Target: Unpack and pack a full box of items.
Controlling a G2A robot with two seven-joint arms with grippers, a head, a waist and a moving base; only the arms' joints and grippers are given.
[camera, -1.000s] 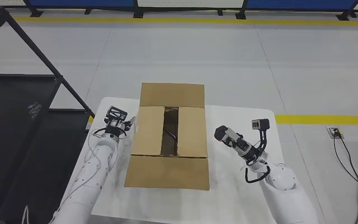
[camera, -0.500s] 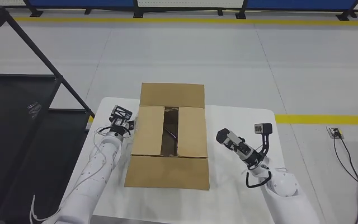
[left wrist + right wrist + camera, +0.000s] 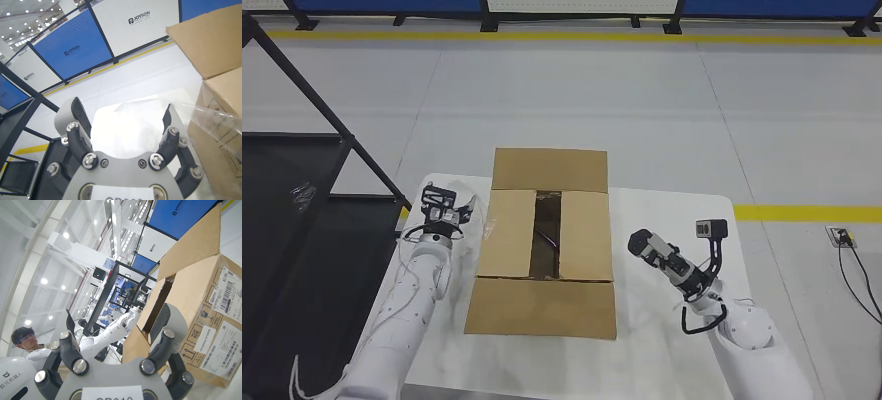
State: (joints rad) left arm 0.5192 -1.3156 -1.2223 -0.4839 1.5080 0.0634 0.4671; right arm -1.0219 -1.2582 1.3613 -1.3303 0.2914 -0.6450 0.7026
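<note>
Box (image 3: 542,308): on desk (image 3: 637,330), between both tools; side flaps (image 3: 585,235) nearly closed, central gap. Left tool (image 3: 122,103): spread apart, empty, box just beside. Right tool (image 3: 117,311): apart, empty. Advice: catch flap edge at gap, fold outward.

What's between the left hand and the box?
Bare white table, seen in the top view; the left wrist view adds a clear tape strip sticking off the box.

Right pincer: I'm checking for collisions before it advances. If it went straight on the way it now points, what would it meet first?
Most likely the cardboard box: the open right pincer aims at its near side's upper edge, though depth is unclear and it might skim over.
</note>
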